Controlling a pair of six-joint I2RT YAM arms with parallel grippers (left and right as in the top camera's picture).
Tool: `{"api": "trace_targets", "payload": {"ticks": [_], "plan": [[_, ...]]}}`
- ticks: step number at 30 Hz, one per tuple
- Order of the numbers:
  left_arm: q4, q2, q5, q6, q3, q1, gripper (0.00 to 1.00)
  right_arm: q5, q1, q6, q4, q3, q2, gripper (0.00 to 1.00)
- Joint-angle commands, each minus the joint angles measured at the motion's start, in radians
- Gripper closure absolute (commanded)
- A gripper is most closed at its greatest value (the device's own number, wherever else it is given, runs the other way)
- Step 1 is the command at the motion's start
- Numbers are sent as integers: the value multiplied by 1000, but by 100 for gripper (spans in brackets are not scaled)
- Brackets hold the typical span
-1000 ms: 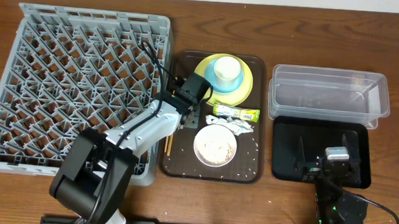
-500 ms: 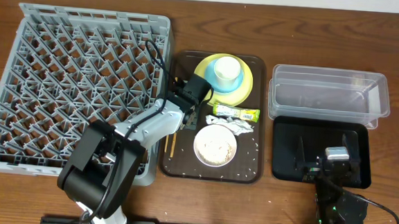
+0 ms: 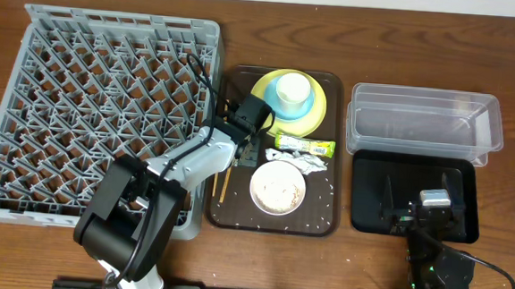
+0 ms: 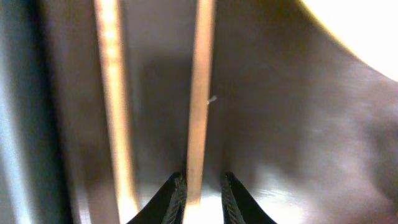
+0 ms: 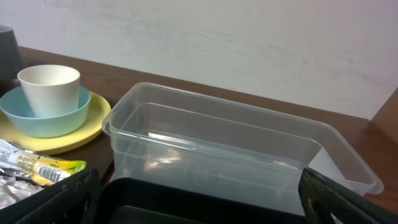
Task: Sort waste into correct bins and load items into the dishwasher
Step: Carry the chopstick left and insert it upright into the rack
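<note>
Chopsticks (image 4: 199,93) lie by the brown tray's (image 3: 324,222) left edge; left hand (image 4: 203,186) straddles one, grip uncertain.

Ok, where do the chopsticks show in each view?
Overhead: chopsticks along the brown tray's left edge.
Left wrist: two sticks running top to bottom, one between the fingertips of the left gripper.
Right wrist: not in it.
Shared landmark: yellow plate, top-right corner in left wrist, far left in right wrist.
</note>
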Motion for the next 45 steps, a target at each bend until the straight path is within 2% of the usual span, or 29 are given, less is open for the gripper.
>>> {"api": "trace_targets", "payload": {"ticks": [1, 19, 25, 26, 28, 30, 34, 35, 38, 40, 43, 45], "plan": [[1, 25, 135, 3, 0, 1, 78, -1, 6, -11, -4, -2, -5, 1], [-55, 26, 131, 59, 0, 6, 81, -1, 6, -11, -5, -2, -5, 1], [-55, 43, 131, 59, -5, 5, 75, -1, 6, -11, -5, -2, -5, 1], [-55, 55, 131, 59, -5, 5, 68, -1, 6, -11, -4, -2, -5, 1], [-52, 60, 131, 59, -5, 5, 65, -1, 6, -11, -4, -2, -5, 1], [-48, 61, 131, 59, -5, 6, 56, -1, 6, -11, -4, -2, -5, 1], [-49, 60, 131, 58, -2, 5, 55, -1, 6, -11, -5, -2, -5, 1], [-49, 60, 131, 58, -2, 5, 57, -1, 6, -11, -4, -2, -5, 1], [-50, 60, 131, 58, -2, 5, 78, -1, 6, -11, -5, -2, -5, 1], [-53, 60, 131, 58, -2, 5, 86, -1, 6, -11, -5, -2, -5, 1], [-57, 60, 131, 58, -2, 5, 92, -1, 6, -11, -5, -2, -5, 1], [-58, 60, 131, 58, -2, 5, 92, -1, 6, -11, -4, -2, -5, 1]]}}
